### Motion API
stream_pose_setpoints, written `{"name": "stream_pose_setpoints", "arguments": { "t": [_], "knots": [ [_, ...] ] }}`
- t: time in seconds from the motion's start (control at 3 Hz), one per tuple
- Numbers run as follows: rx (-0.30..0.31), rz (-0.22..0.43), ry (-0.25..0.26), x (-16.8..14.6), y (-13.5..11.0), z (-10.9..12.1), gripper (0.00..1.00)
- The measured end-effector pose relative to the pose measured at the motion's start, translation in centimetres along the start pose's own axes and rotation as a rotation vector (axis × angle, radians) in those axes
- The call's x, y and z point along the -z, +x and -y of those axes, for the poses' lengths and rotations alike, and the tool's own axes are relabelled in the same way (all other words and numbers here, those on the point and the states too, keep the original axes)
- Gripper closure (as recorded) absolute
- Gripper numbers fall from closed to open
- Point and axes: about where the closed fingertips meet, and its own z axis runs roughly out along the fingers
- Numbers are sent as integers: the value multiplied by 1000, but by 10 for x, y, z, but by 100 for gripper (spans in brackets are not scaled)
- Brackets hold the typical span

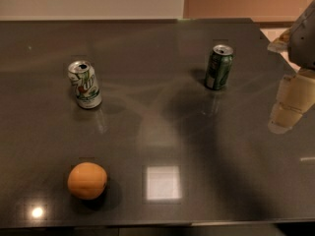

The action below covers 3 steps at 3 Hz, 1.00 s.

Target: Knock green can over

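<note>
Green can [219, 67] upright, well apart from end effector [290, 104] at view's right edge; open or closed unclear.

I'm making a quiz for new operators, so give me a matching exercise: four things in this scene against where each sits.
Things:
1. green can
2. white can
3. orange
4. gripper

Places:
A. near side, left
B. right edge of the view
C. upright, far side, right of centre
D. upright, left, farther back than the fruit

Pairs: 1-C, 2-D, 3-A, 4-B
</note>
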Motion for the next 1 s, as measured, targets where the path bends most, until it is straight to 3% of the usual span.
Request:
{"name": "stream_pose_setpoints", "arguments": {
  "t": [0.67,1.0],
  "knots": [
    [0,22,10,-1,1,8,0],
    [2,45,24,-6,-1,29,0]
  ]
}}
